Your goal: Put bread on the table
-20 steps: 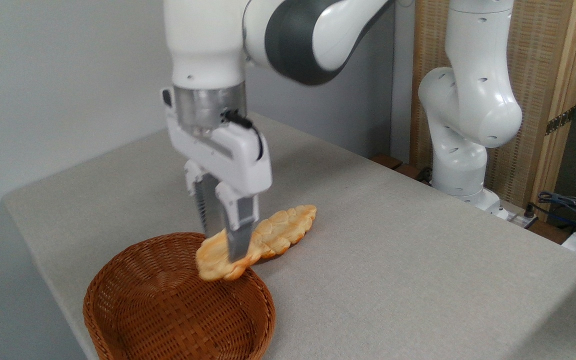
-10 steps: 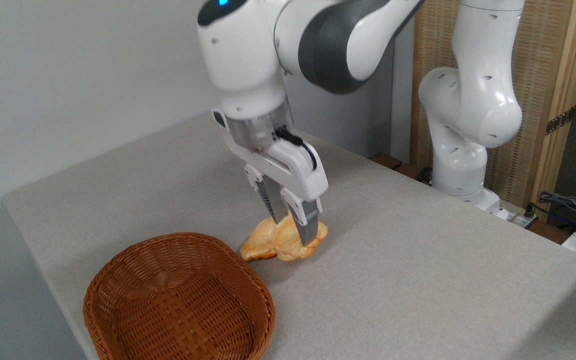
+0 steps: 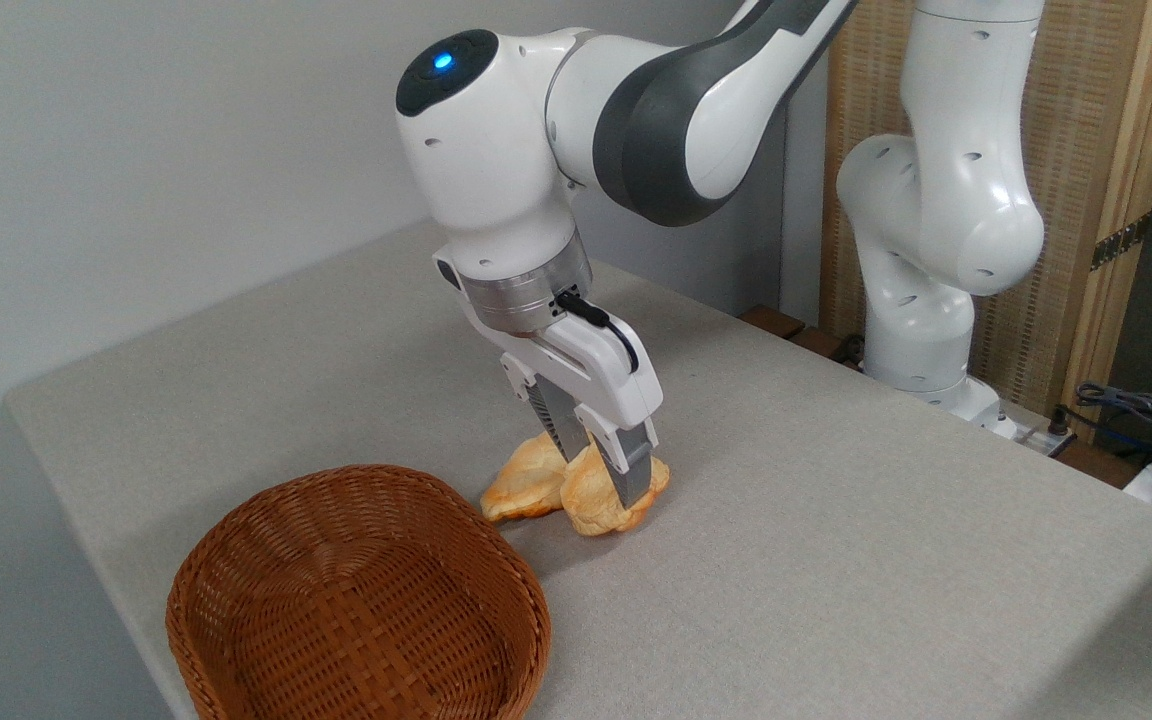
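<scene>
Your fingers point(image 3: 633, 468) are opening around the bread point(image 3: 598, 496), one pad at its near face, the other mostly hidden behind it. The gripper point(image 3: 604, 476) is tilting, tips leaning toward the right of the picture, wrist leaning back toward the left.

The bread is sitting low, its underside touching the table point(image 3: 836, 560) or just off it; you cannot tell which from this angle. A shadow is lying directly beneath it. It is showing pale yellow in the middle, golden-orange at the edges.

A second loaf point(image 3: 521, 490) is lying flat on the cloth just behind and left of the first bread, partly covered by it and by the fingers. The two are looking as if they are touching, though the contact line is hidden.

The basket point(image 3: 356, 600) is standing near the front left corner, upright, with nothing showing inside. Its far rim is lying just beside the second loaf, a narrow strip of cloth showing between them.

The arm point(image 3: 496, 160) is reaching in from the upper right, a blue light glowing on its top joint. Its base point(image 3: 926, 300) is standing past the table's far edge, cables point(image 3: 1136, 410) trailing at the right margin.
</scene>
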Robot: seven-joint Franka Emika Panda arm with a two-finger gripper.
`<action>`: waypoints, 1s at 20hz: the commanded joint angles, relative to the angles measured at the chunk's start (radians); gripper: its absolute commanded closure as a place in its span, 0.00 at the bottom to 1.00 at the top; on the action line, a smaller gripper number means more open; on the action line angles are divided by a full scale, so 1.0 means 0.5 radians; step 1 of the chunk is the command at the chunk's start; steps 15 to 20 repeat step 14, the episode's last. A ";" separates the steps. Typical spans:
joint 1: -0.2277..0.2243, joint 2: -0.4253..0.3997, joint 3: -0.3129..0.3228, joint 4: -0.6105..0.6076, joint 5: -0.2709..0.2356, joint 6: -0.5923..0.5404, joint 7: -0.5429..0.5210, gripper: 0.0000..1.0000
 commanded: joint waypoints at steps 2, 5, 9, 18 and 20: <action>-0.017 -0.011 0.014 -0.005 0.033 0.050 0.028 0.00; -0.017 -0.011 0.011 -0.002 0.030 0.066 0.025 0.00; -0.023 -0.024 0.005 0.062 0.009 0.148 0.013 0.00; -0.032 -0.057 -0.013 0.228 -0.034 0.158 -0.076 0.00; -0.032 -0.057 -0.013 0.228 -0.034 0.158 -0.076 0.00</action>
